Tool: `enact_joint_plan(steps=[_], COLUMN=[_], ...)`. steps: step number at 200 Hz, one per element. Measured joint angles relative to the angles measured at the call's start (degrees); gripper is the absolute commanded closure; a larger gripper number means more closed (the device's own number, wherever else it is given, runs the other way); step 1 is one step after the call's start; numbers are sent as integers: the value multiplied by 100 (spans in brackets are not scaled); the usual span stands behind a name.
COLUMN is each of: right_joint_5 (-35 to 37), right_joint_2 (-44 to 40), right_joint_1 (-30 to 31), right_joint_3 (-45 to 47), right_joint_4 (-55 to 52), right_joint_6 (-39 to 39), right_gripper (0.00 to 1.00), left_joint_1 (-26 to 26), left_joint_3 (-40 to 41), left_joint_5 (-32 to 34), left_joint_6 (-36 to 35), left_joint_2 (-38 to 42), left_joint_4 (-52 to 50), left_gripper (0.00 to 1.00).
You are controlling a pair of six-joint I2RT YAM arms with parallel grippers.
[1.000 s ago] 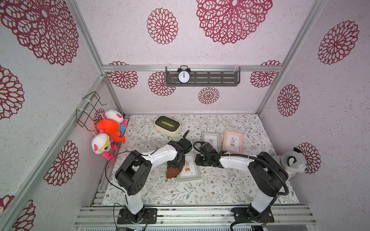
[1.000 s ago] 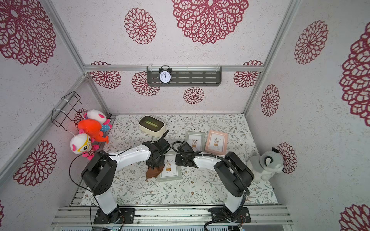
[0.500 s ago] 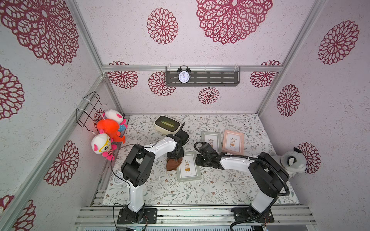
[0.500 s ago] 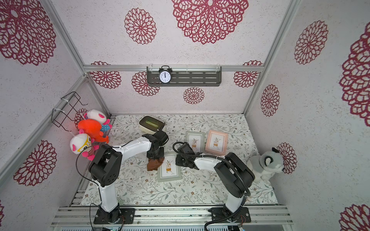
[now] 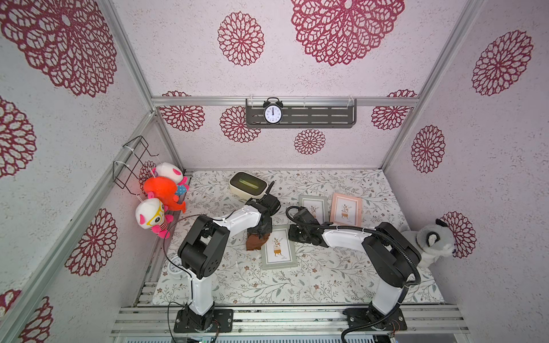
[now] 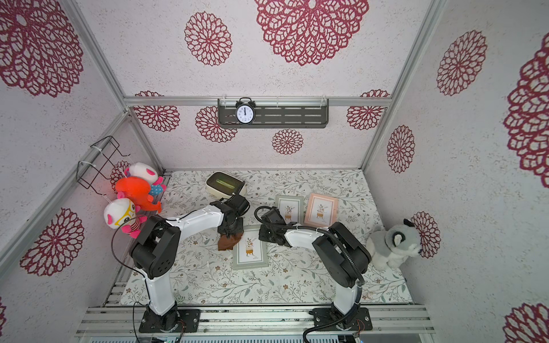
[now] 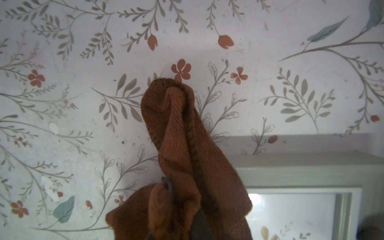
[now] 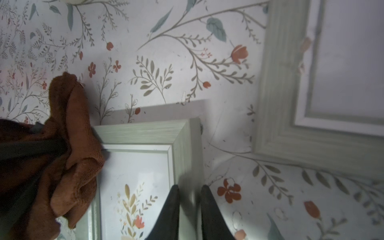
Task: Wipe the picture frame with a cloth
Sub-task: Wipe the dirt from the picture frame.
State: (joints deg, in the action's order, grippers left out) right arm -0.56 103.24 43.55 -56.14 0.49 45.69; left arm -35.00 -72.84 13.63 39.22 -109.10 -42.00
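A grey-green picture frame [image 5: 278, 248] [image 6: 249, 248] lies flat on the floral mat in both top views. My left gripper [image 5: 261, 234] [image 6: 230, 233] hangs over the frame's far left corner, shut on the rust-brown cloth [image 5: 255, 242] [image 7: 182, 133]. The cloth [image 8: 76, 145] drapes over that corner and onto the mat; it hides the left fingers almost fully. My right gripper [image 5: 292, 234] [image 8: 189, 193] is closing on the frame's right rail [image 8: 187, 145], one dark finger [image 8: 170, 207] on each side.
Behind the arms lie a second grey-green frame [image 5: 313, 208] and a pink frame [image 5: 347, 209]. A cream box [image 5: 248, 184] stands at the back. Plush toys [image 5: 162, 193] hang on the left wall, a grey plush [image 5: 430, 240] sits at right. A clock [image 5: 272, 113] stands on the wall shelf.
My left gripper has drawn the cloth toward the back, up along the frame's left side to its far corner. The right gripper and the frame have stayed put.
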Motion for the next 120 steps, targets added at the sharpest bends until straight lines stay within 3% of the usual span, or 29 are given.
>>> enact_joint_plan(steps=[57, 120], right_joint_5=[2, -122], right_joint_2=[-42, -55], right_joint_1=[0, 26], right_joint_3=[166, 295], right_joint_4=[210, 468], right_joint_6=[46, 50], right_gripper=[82, 82], left_joint_1=[-684, -1309], left_joint_3=[719, 721], left_joint_5=[-184, -938], left_joint_6=[142, 155], left_joint_2=[673, 728], left_joint_4=[-358, -518], left_gripper=[100, 100])
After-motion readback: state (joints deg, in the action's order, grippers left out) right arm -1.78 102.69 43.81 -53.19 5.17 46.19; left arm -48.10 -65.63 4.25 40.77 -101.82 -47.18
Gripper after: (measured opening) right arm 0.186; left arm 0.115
